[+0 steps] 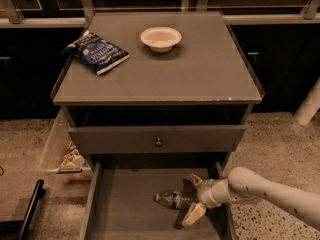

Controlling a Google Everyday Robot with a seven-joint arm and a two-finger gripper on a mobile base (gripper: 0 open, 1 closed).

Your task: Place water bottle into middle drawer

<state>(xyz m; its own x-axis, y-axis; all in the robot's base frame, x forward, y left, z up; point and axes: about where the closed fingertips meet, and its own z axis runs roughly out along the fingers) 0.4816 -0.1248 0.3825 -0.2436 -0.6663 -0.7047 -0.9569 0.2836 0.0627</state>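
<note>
The water bottle [171,199] lies on its side on the floor of the open middle drawer [127,204], right of centre, cap pointing left. My gripper [194,198] reaches in from the right, low inside the drawer, at the bottle's right end. Its two tan fingers [192,215] are spread wide, one above and one below the bottle's end, and stand apart from it. The gripper is open.
Above the drawer is a closed drawer front with a round knob [159,142]. On the cabinet top lie a blue snack bag [97,52] and a white bowl [160,37]. A clear bin with a snack [70,156] hangs at the cabinet's left. A white post [309,106] stands at right.
</note>
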